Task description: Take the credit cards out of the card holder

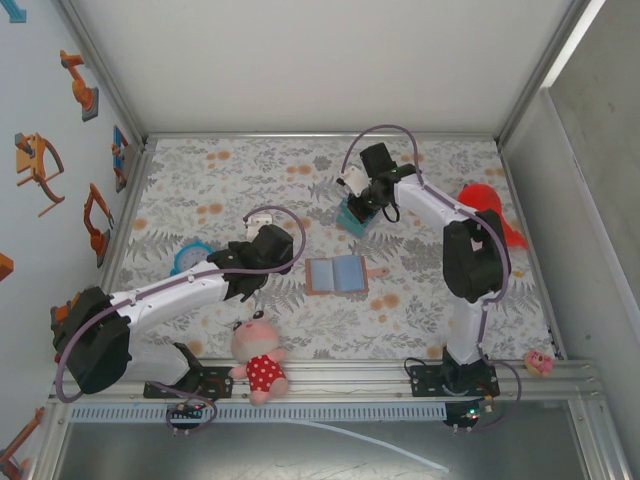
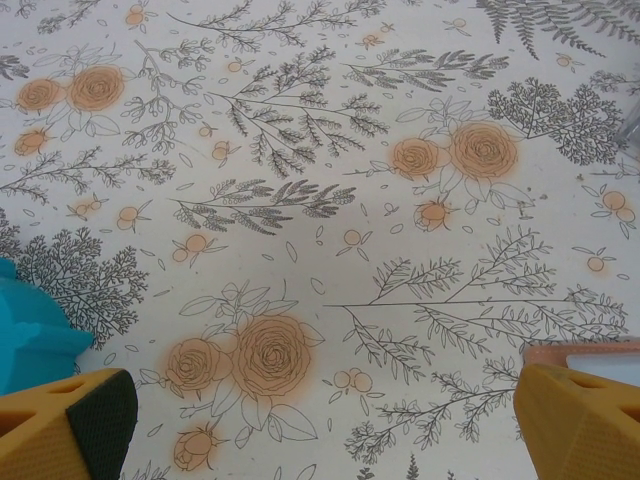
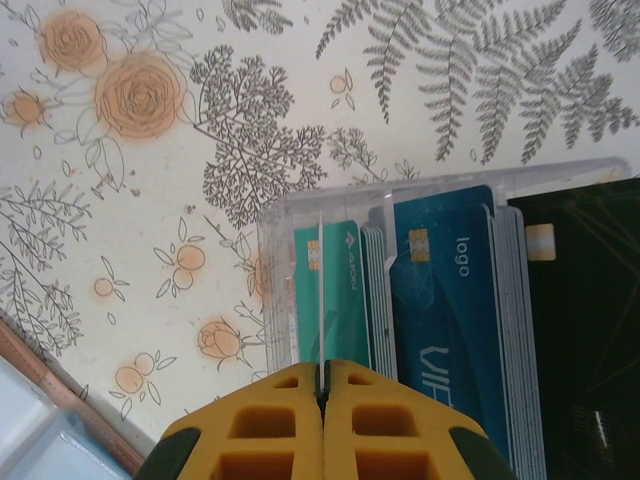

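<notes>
The right arm rises from its base to a raised elbow, then reaches back and left. The right gripper (image 1: 358,192) points down over a clear box (image 3: 340,195) of cards (image 3: 440,300) at the far middle of the counter (image 1: 430,170). Its jaws are closed on a thin card (image 3: 321,290), seen edge-on. The left arm stretches low to the right. The left gripper (image 1: 265,245) hangs wide open and empty above the counter. The holder (image 1: 337,274) lies open and flat, just right of the left gripper.

Floral tablecloth (image 1: 420,310), white back wall (image 1: 320,60), aluminium frame rail (image 1: 345,372)
</notes>
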Controlling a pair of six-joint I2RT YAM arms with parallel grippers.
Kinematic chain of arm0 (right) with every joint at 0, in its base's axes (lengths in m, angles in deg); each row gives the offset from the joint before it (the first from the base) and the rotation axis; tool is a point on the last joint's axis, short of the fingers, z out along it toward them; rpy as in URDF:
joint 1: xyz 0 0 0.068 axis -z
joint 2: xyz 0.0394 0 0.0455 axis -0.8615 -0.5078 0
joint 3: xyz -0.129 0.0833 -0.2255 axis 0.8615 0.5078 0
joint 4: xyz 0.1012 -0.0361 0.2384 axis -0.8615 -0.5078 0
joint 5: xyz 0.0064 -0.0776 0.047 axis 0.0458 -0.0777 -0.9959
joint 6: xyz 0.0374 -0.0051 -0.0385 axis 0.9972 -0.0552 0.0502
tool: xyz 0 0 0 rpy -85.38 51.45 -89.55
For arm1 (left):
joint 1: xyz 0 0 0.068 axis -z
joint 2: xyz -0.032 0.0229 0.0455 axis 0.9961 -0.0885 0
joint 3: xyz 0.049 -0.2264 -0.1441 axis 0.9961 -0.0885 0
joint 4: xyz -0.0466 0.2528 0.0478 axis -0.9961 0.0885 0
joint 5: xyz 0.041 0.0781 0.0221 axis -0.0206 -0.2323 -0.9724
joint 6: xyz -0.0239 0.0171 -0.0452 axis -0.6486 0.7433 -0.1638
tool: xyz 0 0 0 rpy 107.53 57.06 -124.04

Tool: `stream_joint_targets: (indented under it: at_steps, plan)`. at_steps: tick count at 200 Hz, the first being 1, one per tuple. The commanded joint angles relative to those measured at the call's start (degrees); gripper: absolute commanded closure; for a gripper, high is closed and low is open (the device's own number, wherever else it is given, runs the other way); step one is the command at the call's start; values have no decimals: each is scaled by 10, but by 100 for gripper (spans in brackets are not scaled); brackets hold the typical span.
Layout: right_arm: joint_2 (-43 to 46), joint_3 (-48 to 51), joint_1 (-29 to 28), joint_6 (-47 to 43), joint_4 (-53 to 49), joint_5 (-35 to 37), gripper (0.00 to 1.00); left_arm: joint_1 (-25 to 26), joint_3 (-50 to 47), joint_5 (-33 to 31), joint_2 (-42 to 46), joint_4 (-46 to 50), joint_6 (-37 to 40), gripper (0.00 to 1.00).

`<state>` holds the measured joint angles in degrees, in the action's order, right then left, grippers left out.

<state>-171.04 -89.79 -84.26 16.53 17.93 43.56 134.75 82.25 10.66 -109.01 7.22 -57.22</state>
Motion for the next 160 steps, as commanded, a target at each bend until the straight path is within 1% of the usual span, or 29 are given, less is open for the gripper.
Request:
stream_joint_targets:
  at_steps: [1,69,104,122,160]
  plan:
    - [-9,-25,5,-13,-21,-8,100,-3,1,-9,4,13,-8,3]
    - [-45,-47,5,-18,-57,-23,100,-4,7,-9,-6,17,-9,3]
    - [-48,-49,6,-18,-60,-27,100,-4,10,-9,-9,21,-9,3]
    - [-47,-49,5,-17,-61,-27,90,-4,9,-10,-6,21,-9,3]
    - [-33,-47,6,-14,-62,-24,82,-4,9,-14,-2,23,-8,3]
